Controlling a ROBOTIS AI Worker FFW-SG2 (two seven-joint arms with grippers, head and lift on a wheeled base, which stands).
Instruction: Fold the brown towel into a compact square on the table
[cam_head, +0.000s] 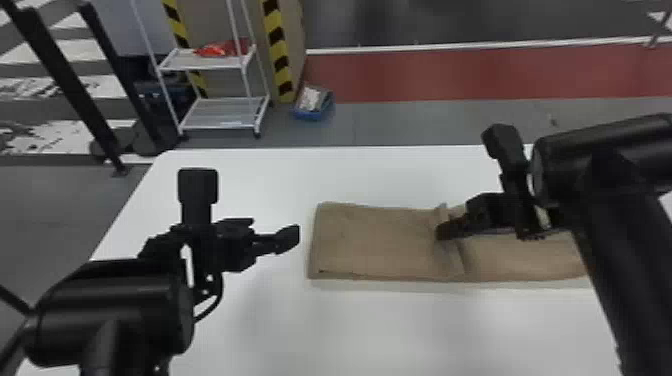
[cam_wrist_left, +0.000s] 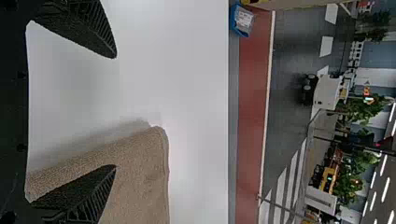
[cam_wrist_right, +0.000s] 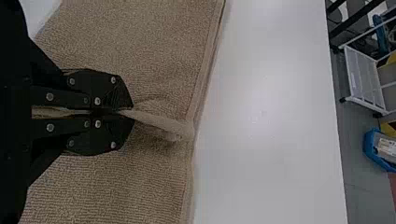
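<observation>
A: Where do you have the brown towel (cam_head: 380, 245)?

B: You have it in a long, narrow strip, roughly parallel to the far edge of the table (cam_head: 270, 325), its left end well in from the table's left edge.

A: And your hands?

B: Your right gripper (cam_wrist_right: 128, 112) is closed on a raised ridge (cam_wrist_right: 159, 122) partway along the strip. Your left gripper (cam_wrist_left: 116, 112) has its fingers spread, holding nothing, beside the strip's left end.

A: So which step are you on?

B: The lengthwise fold looks done. I'd judge you're preparing the crosswise fold, or working out that ridge.

A: What does the next move want from you?

B: Settle the ridge first, or it could set a lump into the square. Then you'd want the left fingers around the end, all layers together, and the end carried towards the table's right side, long edges matched.
</observation>
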